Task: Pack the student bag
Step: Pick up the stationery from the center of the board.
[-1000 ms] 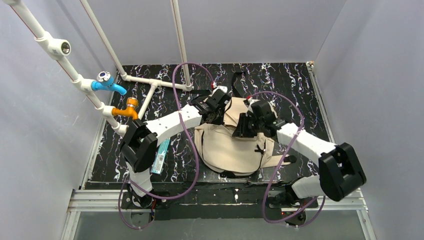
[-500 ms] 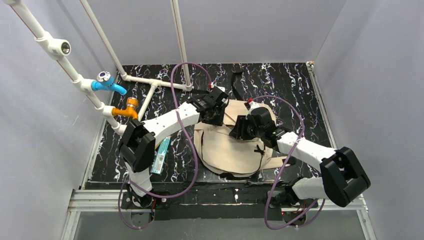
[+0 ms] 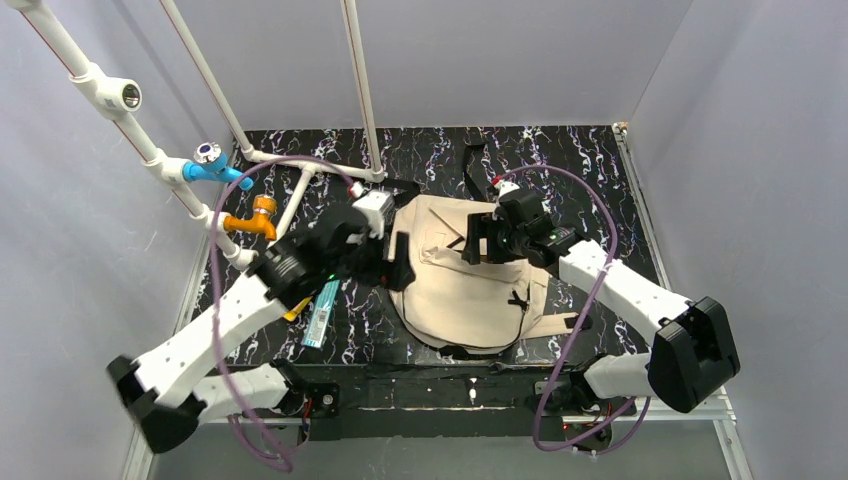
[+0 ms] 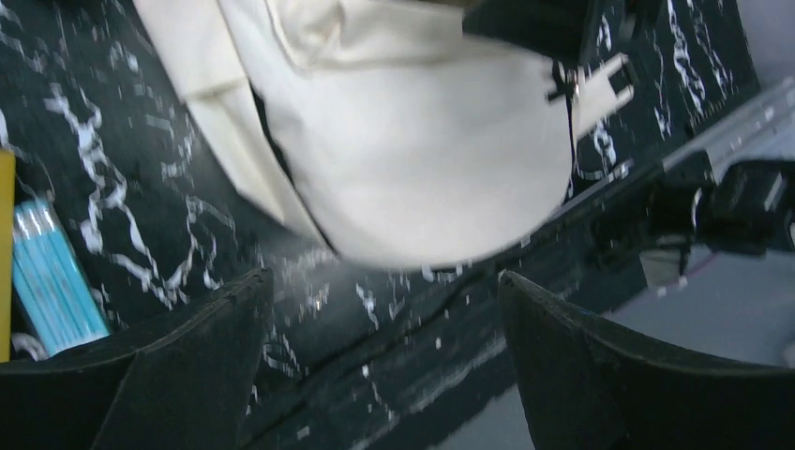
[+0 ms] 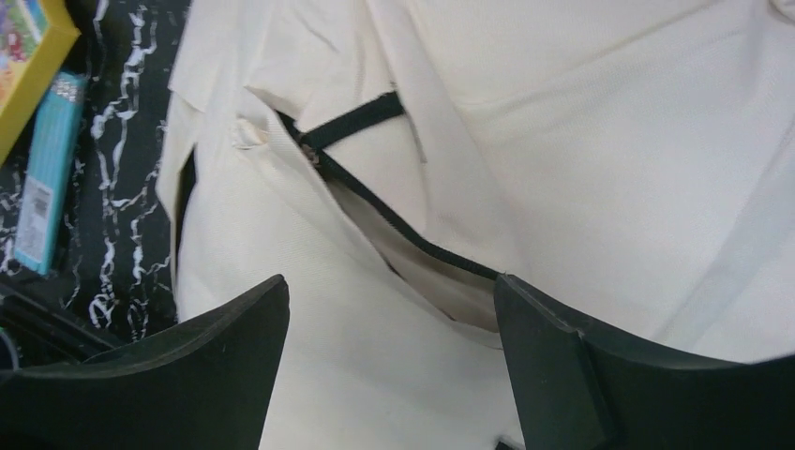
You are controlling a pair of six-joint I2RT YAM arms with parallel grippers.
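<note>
Fingers (image 4: 178, 375) spread and empty on both sides; gaping zip slit (image 5: 412, 239) of student bag (image 5: 581, 122) plain only from right wrist.

- Black tabletop (image 3: 620, 190) veined with white, filling the middle of the top view.
- White pipe frame (image 3: 360, 90) in the upper left, slanting down from the top edge to the tabletop's far left part.
- Blue tap (image 3: 215, 168) on the leftmost slanted pipe, with an orange tap (image 3: 255, 218) just below it.
- Teal packet (image 3: 322, 312) lying flat at left-centre, with a white label at one end and thin stripes along its length; possibly pencils, though the wrist view is blurred.
- Yellow-bordered flat item (image 5: 37, 56) with a colourful printed face, in the upper left corner of the right wrist view, just beside the packet.
- Metal rail (image 3: 190, 395) along the near edge, at the bottom.
- Pale grey walls (image 3: 500, 60) across the top and down both sides.
</note>
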